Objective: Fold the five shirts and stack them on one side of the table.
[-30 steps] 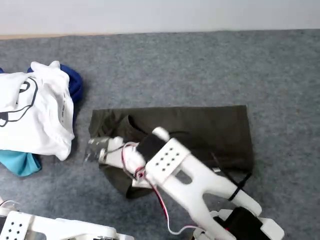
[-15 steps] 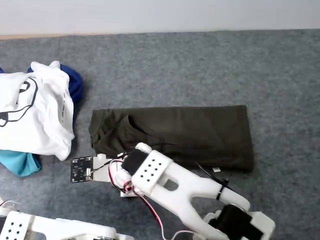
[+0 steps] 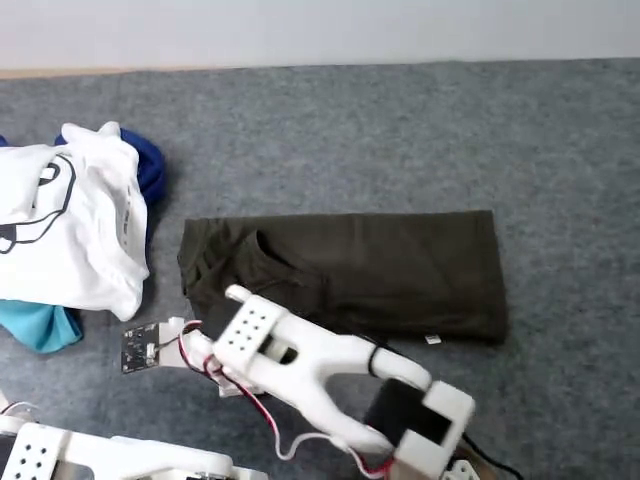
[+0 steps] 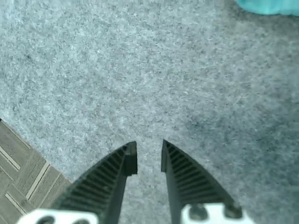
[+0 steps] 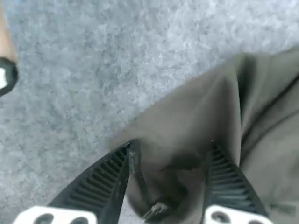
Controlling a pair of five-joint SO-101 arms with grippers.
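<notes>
Right wrist view — olive shirt [image 5: 261, 116] edge inside gaping right pincer [image 5: 173, 148].

Grey, felt-like textured surface [image 3: 330, 130] covers nearly the whole high view, its nap mottled light and dark. Along its far edge runs a flat, pale off-white wall band [image 3: 320, 30]. Between the two, at the far left, lies a thin tan wood-coloured strip [image 3: 60, 72]. In the left wrist view the surface ends in a straight edge, and past it shows a brown-grey plank floor [image 4: 18, 191] with pale seams between the boards.
</notes>
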